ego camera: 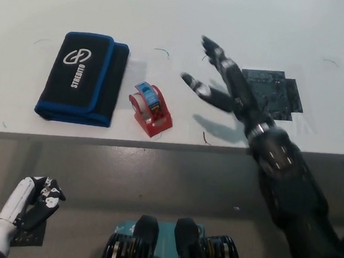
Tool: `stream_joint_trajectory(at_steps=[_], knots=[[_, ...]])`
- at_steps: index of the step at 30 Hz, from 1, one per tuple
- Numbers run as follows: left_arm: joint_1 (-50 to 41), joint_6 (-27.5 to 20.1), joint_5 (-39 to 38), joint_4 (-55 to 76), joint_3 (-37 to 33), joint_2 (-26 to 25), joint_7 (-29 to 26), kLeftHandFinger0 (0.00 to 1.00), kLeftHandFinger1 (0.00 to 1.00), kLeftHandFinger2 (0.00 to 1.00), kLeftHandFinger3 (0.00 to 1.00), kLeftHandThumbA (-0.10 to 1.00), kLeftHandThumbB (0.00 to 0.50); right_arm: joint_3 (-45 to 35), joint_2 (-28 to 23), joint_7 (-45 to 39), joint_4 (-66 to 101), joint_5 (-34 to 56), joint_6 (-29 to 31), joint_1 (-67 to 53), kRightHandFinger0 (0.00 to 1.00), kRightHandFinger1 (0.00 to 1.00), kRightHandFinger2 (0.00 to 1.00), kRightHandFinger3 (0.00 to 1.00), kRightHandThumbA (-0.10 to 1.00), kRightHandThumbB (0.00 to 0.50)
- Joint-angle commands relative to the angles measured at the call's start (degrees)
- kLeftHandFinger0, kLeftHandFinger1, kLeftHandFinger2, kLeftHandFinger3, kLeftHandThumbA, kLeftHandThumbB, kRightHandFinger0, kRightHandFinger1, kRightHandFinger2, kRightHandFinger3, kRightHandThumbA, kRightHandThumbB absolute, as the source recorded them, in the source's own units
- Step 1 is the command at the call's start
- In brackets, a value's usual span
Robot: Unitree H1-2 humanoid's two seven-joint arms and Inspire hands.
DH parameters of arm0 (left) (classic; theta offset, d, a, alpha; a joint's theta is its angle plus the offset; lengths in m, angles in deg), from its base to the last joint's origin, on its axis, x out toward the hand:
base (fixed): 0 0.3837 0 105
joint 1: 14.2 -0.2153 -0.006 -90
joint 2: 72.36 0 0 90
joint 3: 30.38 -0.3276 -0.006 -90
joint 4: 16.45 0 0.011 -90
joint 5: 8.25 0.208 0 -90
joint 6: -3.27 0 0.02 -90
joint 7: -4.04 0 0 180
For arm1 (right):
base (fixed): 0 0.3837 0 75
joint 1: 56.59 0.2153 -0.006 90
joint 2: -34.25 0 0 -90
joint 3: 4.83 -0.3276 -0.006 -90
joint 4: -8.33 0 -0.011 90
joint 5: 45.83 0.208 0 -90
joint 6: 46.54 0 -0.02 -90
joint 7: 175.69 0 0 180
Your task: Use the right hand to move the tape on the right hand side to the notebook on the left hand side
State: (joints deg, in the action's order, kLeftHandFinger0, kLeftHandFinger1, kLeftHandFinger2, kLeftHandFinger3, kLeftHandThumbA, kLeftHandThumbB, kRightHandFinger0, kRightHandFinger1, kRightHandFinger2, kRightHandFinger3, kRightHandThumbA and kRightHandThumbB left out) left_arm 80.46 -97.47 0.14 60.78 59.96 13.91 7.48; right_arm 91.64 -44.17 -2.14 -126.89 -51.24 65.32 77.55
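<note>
A: Right hand (227,88) state?

B: Released. Fingers spread, holding nothing, hovering over the table (243,20). It sits above the near half, right of centre.

A: Where is the tape dispenser (152,109) from it?

B: To the hand's left and slightly nearer the table's front edge, clear of the fingertips, not touching. It stands on the table on its red base, blue roll up, long axis running diagonally from far-left to near-right.

A: And the notebook (81,77)?

B: Further left again, beyond the dispenser. Black case with blue trim, lying flat. The dispenser is just beside its right edge, apart from it, not on it. Judgement: the task is done.

A: Which hand is nearer?

B: The right, clearly. The left hand (31,199) rests low at the robot's side, below the table edge, fingers curled on nothing.

A: Anything in the way?

B: Nothing between hand and dispenser. A dark square patch (266,95) lies on the table under and right of the hand, away from the path. Pen marks on the surface only.
</note>
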Motion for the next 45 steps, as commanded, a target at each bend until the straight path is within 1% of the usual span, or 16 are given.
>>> stream_joint_trajectory(at_steps=[1,2,4,8,10,16,17,18,20,25,28,31,37,38,41,45], knots=[[0.29,-1.23,-0.85,1.06,0.92,-0.93,0.19,0.0,0.0,0.07,0.32,0.25,0.264,-0.49,-6.04,-3.1,25.24,-0.45,-4.87,-10.13,1.0,1.0,1.0,1.0,0.82,0.432],[0.11,-1.03,-0.82,1.29,0.93,-1.05,0.27,0.0,0.0,0.07,0.31,0.26,0.269,-0.79,-7.07,-3.56,29.21,-0.06,-5.45,-12.86,1.0,1.0,1.0,1.0,0.79,0.416],[0.12,-0.78,-0.26,1.34,0.75,-1.27,0.21,0.0,0.0,0.07,0.32,0.27,0.268,-1.17,-7.92,-3.29,33.32,-0.34,-6.6,-15.72,1.0,1.0,1.0,1.0,0.79,0.437],[0.29,-0.49,-0.53,1.33,0.57,-1.37,0.67,0.0,0.0,0.06,0.33,0.27,0.268,-1.58,-10.22,-3.89,40.29,0.4,-7.55,-21.3,1.0,1.0,1.0,1.0,0.77,0.426],[0.33,-0.41,-0.61,1.43,0.46,-1.46,0.93,0.0,0.0,0.08,0.33,0.25,0.265,-2.2,-12.22,-4.04,45.35,-0.02,-8.56,-26.34,1.0,1.0,1.0,1.0,0.77,0.456],[1.58,0.29,-0.65,0.83,0.41,-1.72,1.2,0.0,0.0,0.07,0.33,0.22,0.263,-2.41,-14.99,-4.23,47.47,0.59,-5.8,-34.74,1.0,1.0,1.0,1.0,0.74,0.419],[1.7,0.32,-0.66,0.77,0.38,-1.73,1.25,0.0,0.0,0.06,0.32,0.23,0.276,-2.37,-15.06,-4.16,47.7,0.62,-6.06,-34.81,1.0,1.0,1.0,1.0,0.61,0.465],[1.91,0.18,-0.48,0.7,0.29,-1.77,1.23,0.0,0.0,0.06,0.32,0.23,0.267,-2.28,-15.29,-3.86,47.6,-0.37,-6.01,-35.79,1.0,1.0,1.0,1.0,0.78,0.416],[3.34,-0.82,-0.3,-0.28,0.07,-2.03,1.52,0.0,0.0,0.06,0.31,0.24,0.275,-1.61,-15.56,-3.87,47.03,-1.62,-7.66,-38.59,1.0,1.0,1.0,1.0,0.82,0.415],[4.44,-0.47,0.44,-0.57,-0.15,-2.76,1.68,0.0,0.0,0.06,0.31,0.25,0.278,-0.42,-14.37,-3.76,43.98,-1.54,-9.2,-38.65,1.0,1.0,1.0,1.0,0.83,0.403],[3.74,-0.07,1.39,-0.12,-0.48,-2.73,1.32,0.0,0.02,0.11,0.35,0.29,0.28,-0.52,-13.66,-3.3,42.92,-1.21,-8.55,-38.54,1.0,1.0,1.0,1.0,0.79,0.344],[3.35,-1.04,0.95,-0.85,-0.37,-2.51,1.25,0.0,0.0,0.09,0.33,0.27,0.283,-0.54,-13.02,-3.05,39.82,-0.75,-6.49,-37.81,1.0,1.0,1.0,1.0,0.75,0.341],[2.36,-0.93,0.43,-0.78,0.1,-2.5,1.22,0.0,0.01,0.1,0.33,0.2,0.261,-0.11,-12.84,-2.7,37.28,-2.65,-4.23,-36.56,1.0,1.0,1.0,1.0,0.79,0.347],[2.43,-1.37,0.43,-1.0,0.08,-2.52,1.22,0.0,0.01,0.1,0.33,0.2,0.262,-0.12,-12.74,-2.58,36.48,-2.6,-3.24,-36.31,1.0,1.0,1.0,1.0,0.78,0.33],[2.42,-2.11,0.33,-1.24,0.24,-2.51,1.02,0.0,0.0,0.08,0.32,0.17,0.258,0.24,-12.7,-2.61,35.16,-3.11,-2.48,-35.49,1.0,1.0,1.0,1.0,0.81,0.349],[2.14,-1.31,0.35,-0.65,0.36,-2.31,0.95,0.0,0.0,0.09,0.32,0.2,0.264,0.46,-12.97,-3.11,34.62,-2.87,-2.67,-34.95,1.0,1.0,1.0,1.0,0.8,0.354]])
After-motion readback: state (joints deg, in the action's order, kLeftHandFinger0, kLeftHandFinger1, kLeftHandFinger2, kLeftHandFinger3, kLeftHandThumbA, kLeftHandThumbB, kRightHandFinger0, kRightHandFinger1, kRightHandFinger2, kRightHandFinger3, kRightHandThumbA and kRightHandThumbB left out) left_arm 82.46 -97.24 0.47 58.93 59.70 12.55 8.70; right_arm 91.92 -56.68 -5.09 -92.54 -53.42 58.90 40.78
